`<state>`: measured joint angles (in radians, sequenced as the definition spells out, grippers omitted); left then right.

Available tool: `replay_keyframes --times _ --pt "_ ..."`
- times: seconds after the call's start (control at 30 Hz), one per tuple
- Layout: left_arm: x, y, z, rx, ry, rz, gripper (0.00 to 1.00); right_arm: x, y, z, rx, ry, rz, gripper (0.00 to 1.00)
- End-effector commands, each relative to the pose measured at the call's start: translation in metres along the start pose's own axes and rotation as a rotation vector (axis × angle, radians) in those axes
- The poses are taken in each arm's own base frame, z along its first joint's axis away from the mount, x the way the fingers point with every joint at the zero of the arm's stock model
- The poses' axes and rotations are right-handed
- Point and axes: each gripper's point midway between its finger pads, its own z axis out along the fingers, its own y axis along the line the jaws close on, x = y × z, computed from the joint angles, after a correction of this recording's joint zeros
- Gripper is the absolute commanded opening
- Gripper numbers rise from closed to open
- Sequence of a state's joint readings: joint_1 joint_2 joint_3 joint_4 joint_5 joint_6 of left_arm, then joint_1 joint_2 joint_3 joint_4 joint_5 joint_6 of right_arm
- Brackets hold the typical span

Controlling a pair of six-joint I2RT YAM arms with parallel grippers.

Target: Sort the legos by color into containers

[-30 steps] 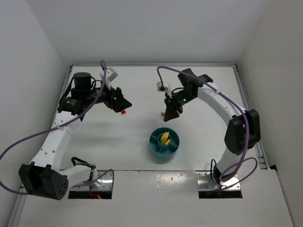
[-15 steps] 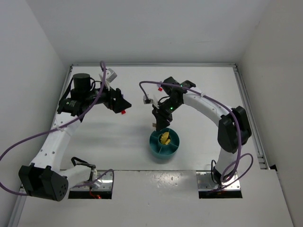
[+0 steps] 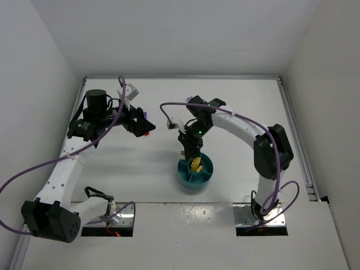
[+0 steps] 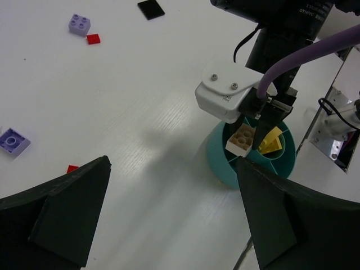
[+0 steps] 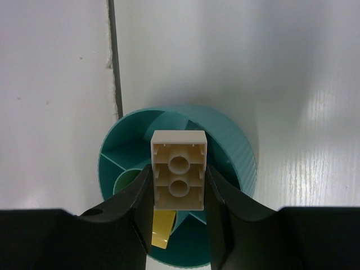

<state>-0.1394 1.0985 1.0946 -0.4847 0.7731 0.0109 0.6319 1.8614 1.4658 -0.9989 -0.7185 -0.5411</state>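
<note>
While the right hand (image 5: pixel 179 192) pinches one tan lego (image 5: pixel 179 163) over one dish (image 5: pixel 228 142), the left hand (image 4: pixel 173 180) gapes.

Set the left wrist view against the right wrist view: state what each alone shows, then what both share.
Left wrist only: lilac bricks, red pieces and a black tile loose on the table, plus the open left gripper. Right wrist only: the tan brick seen from its hollow underside. Both: the right gripper clamping the tan brick above the teal dish, with a yellow brick inside.
</note>
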Motion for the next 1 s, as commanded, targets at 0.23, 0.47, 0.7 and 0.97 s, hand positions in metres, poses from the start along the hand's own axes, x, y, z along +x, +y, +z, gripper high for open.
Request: replay_keyframes --times 0.23,0.47,0.7,0.97 --pt "-0.009 0.001 -0.004 -0.003 -0.035 0.037 1.0 -0.01 0.002 -0.011 0.032 -0.008 -0.038 0.45" --pt "-0.007 0.002 -0.002 -0.003 -0.029 0.03 1.0 -0.019 -0.002 -0.019 0.057 -0.037 -0.031 0.54" --pt "-0.011 0.003 -0.002 -0.004 -0.042 0.034 1.0 -0.045 -0.017 -0.047 0.165 -0.147 -0.02 0.54" --pt "-0.014 0.021 -0.007 -0.106 -0.068 0.021 1.0 -0.022 -0.097 -0.108 0.565 -0.309 0.234 0.54"
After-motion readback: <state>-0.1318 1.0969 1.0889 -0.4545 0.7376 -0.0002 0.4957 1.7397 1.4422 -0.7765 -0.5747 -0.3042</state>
